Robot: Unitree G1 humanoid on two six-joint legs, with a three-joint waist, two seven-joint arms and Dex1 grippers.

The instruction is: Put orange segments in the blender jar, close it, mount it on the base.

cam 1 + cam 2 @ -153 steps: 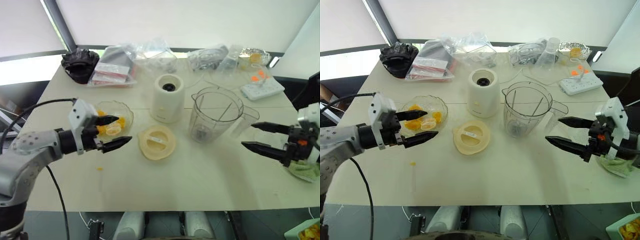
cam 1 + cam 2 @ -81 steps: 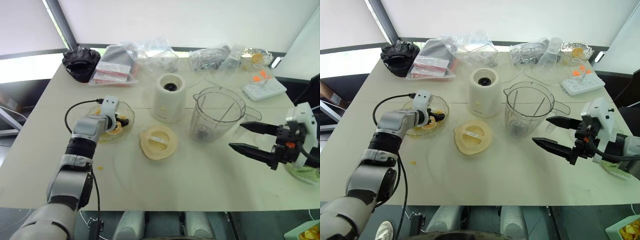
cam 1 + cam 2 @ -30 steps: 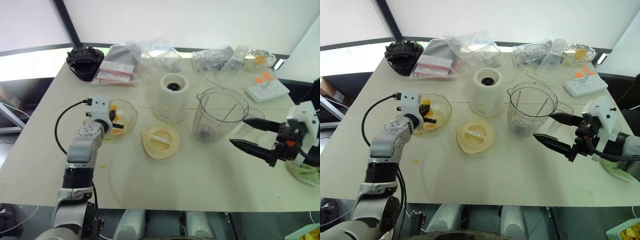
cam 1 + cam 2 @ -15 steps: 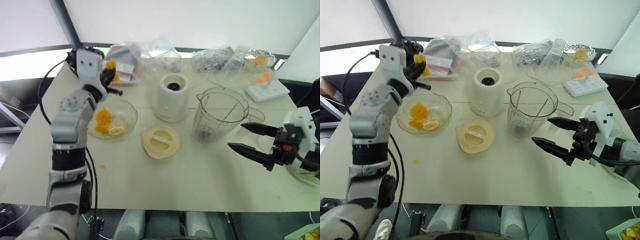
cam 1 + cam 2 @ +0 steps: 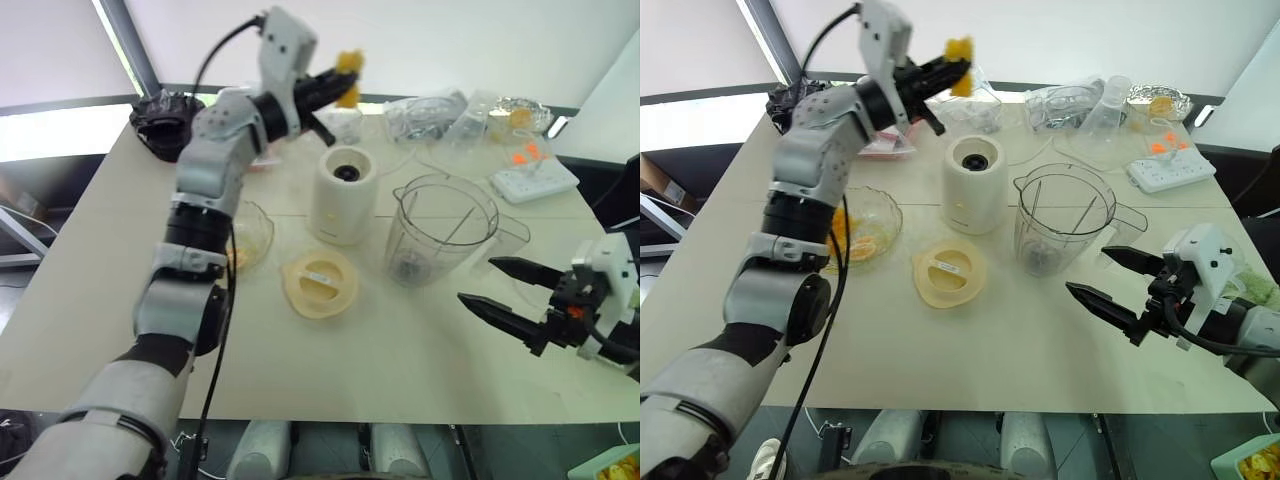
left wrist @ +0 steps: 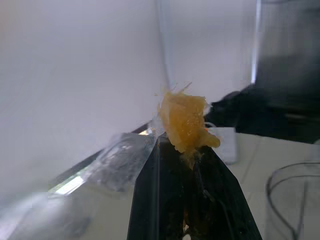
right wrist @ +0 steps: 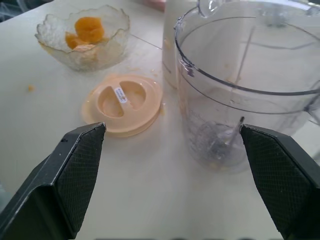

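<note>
Left fingers (image 5: 338,80) pinch a segment (image 5: 347,70) aloft; right fingers (image 5: 497,288) gape empty; jar (image 5: 441,230) unfilled, lid (image 5: 318,284) off, base (image 5: 341,196) bare.

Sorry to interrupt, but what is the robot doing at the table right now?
It is loading a blender. The left end effector is shut on an orange segment, held high above the base. The blender jar stands open and looks empty, its lid lying on the table. The right end effector waits open beside the jar.

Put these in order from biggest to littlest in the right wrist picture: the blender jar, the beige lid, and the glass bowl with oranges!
1. blender jar, biggest, though it is also nearest the camera
2. glass bowl, though it sits farthest away
3. beige lid, littlest
</note>
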